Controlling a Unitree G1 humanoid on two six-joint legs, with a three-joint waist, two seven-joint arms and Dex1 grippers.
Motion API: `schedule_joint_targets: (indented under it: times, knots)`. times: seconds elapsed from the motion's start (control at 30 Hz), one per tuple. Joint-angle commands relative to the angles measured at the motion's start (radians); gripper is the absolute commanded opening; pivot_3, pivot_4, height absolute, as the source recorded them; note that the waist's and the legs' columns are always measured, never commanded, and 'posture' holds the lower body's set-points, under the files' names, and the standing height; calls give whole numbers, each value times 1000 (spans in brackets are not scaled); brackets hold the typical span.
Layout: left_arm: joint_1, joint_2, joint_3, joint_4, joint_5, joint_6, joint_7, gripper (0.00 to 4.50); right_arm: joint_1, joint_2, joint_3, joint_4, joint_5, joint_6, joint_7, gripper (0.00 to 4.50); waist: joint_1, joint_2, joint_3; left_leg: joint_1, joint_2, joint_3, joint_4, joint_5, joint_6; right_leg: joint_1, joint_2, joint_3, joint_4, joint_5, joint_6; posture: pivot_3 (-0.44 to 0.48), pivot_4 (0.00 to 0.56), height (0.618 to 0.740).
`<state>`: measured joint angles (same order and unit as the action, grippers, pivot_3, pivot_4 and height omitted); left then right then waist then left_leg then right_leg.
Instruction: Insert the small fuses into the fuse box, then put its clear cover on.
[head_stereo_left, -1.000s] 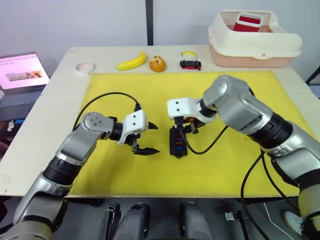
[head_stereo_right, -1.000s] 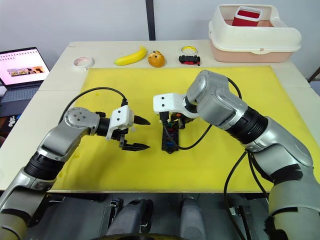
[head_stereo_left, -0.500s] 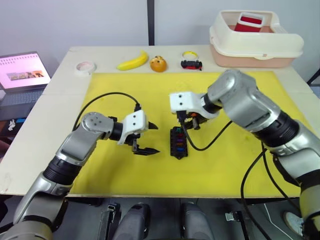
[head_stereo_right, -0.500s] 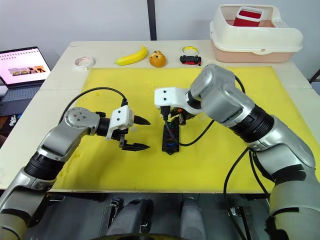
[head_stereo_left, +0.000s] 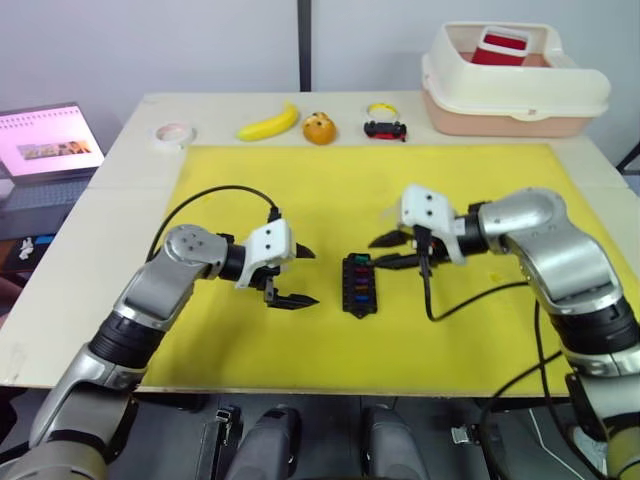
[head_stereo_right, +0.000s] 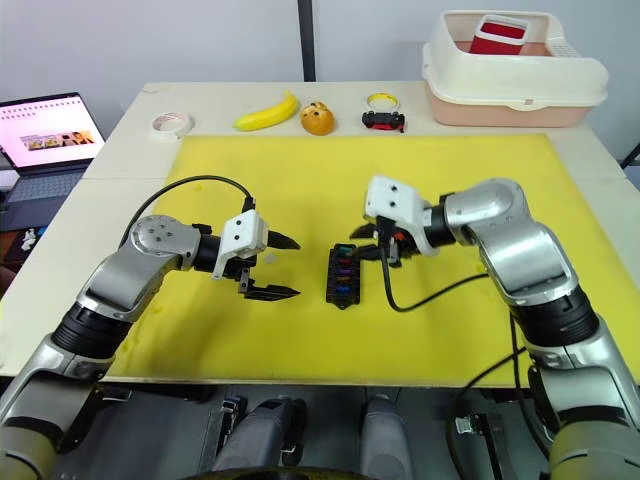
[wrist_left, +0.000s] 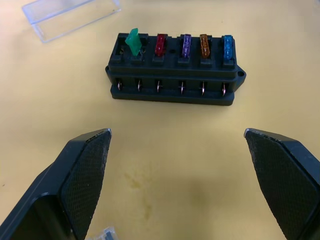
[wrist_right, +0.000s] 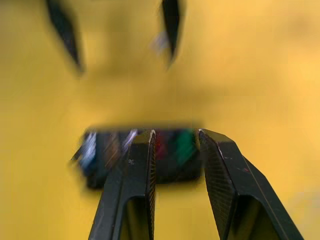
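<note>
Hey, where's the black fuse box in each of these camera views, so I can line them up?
Left eye view: fuse box on the yellow mat, middle, between the two grippers.
Right eye view: same spot.
Left wrist view: beyond the open jaws, clear cover past it.
Right wrist view: blurred, past the fingertips.
Shared landmark: the green fuse at the box's end.
</note>
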<state>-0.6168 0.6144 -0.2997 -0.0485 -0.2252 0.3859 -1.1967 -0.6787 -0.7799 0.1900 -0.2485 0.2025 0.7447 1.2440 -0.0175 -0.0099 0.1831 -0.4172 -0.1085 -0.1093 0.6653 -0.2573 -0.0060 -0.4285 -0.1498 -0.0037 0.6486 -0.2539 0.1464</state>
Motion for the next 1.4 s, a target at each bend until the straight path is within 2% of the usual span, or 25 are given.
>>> schedule_joint_targets:
  times: [0.03,0.33,0.93,1.4]
  knots:
    - [-30,-5,6,-6,7,-25,-7,4500,-1,12,-28,-3,18,-33,-44,1450,-1,0,0,0,0,0,-1,0,0,0,0,0,0,0,0,0,150,740]
    - [-31,-3,9,-5,9,-27,-12,4500,-26,50,-29,54,90,25,-76,1450,7,0,0,1,0,0,0,0,0,1,0,0,-1,0,0,0,150,740]
    - [-18,-2,15,-19,9,-19,-1,4500,-81,81,69,190,75,0,-91,1450,4,0,0,1,0,0,0,0,0,1,0,0,-1,0,0,0,150,740]
    - [-15,-2,16,-22,12,-22,3,4500,-74,63,79,192,74,7,-76,1450,5,0,0,1,0,0,0,0,0,1,0,0,0,0,0,0,150,740]
